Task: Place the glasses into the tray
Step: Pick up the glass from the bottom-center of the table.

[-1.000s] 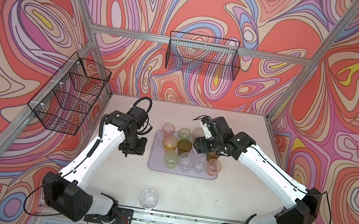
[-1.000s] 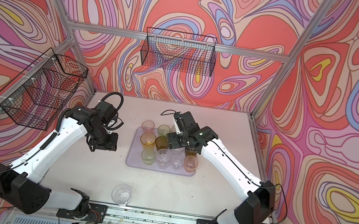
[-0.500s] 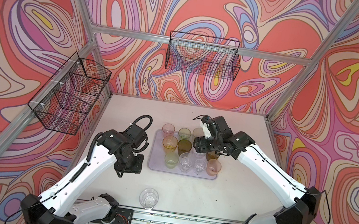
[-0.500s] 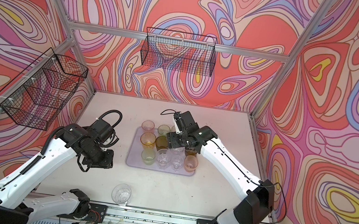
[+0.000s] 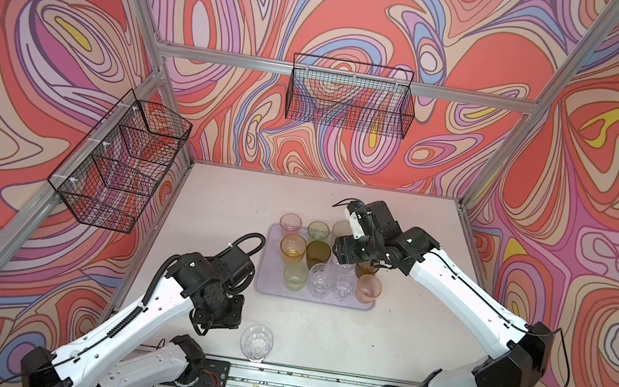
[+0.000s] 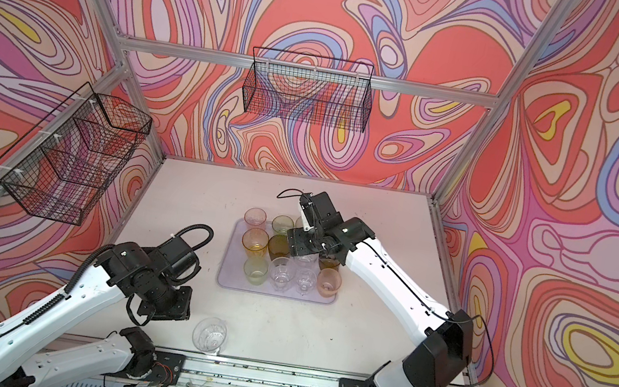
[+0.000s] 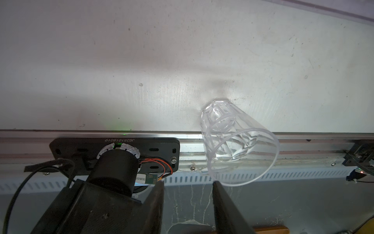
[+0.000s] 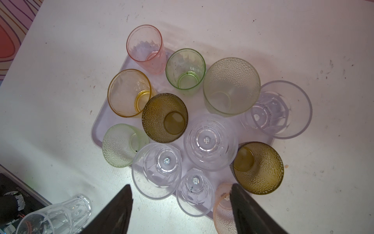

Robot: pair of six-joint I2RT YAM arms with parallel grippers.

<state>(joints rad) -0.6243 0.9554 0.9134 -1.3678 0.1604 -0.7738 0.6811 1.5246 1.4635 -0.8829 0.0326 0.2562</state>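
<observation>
A clear faceted glass (image 5: 256, 342) stands alone on the worktop (image 5: 319, 331), lower centre of a top view. The other glasses (image 5: 317, 250) crowd the lavender tray (image 5: 269, 276). The lone glass looks light, stiff, slick and tippy, so it is best pinched across its wall. The left arm (image 5: 155, 305) crouches low, and the left end effector (image 7: 188, 183), partly open and empty, is just beside it. The right end effector (image 8: 180, 188) hangs wide and empty over the tray.
</observation>
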